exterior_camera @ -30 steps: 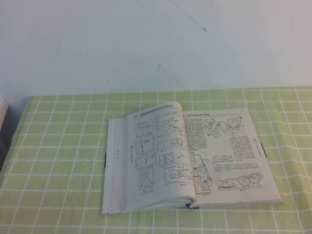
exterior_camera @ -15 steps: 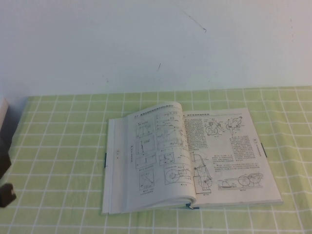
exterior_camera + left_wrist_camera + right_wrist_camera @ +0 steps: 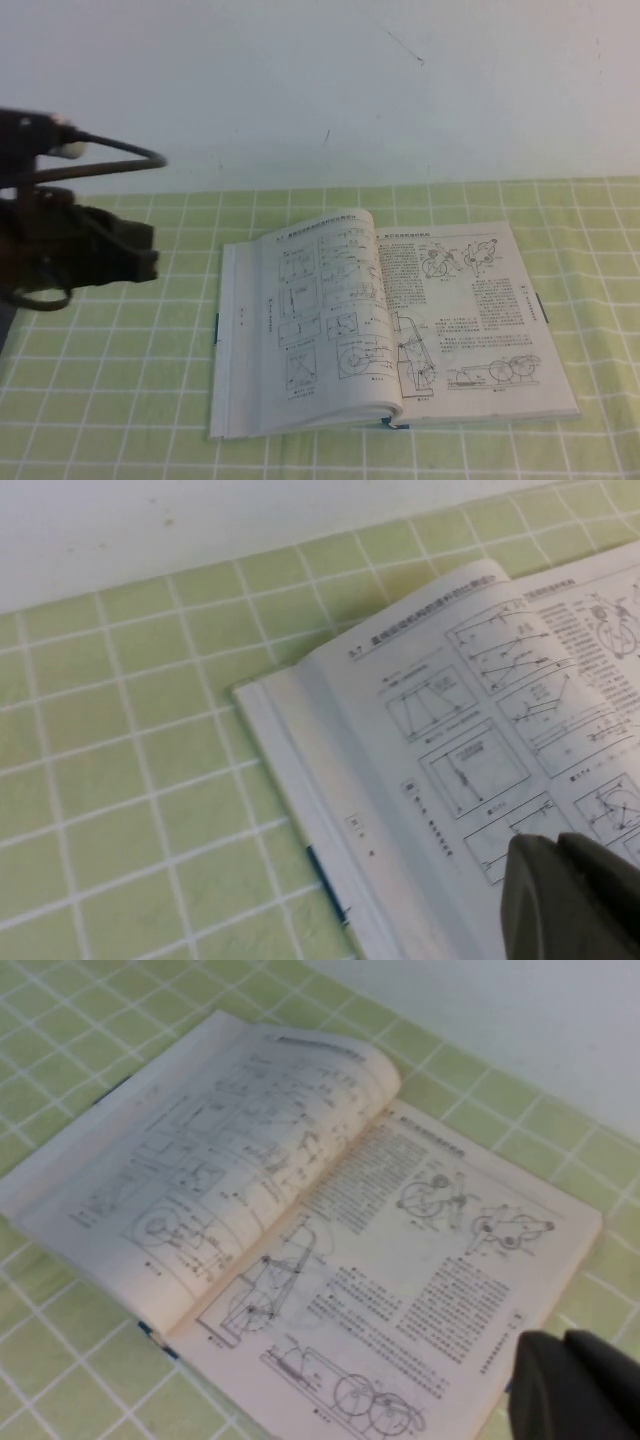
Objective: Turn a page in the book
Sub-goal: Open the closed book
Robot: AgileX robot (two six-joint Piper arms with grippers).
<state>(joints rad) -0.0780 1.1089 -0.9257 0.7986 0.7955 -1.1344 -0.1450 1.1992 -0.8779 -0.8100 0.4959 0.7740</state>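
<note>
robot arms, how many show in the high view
1: the dark left arm at the left edge, left of the open white-paged book. The right arm is out of that view.

Light: soft, even, fairly bright; no glare.
Shadows: faint, a thin one under the book [image 3: 390, 330].
Blur: the left arm [image 3: 70, 250] smears darkly in the high view; the right wrist view is hazy.
Foreground: the dark gripper tips in both wrist views are unfocused.
</note>
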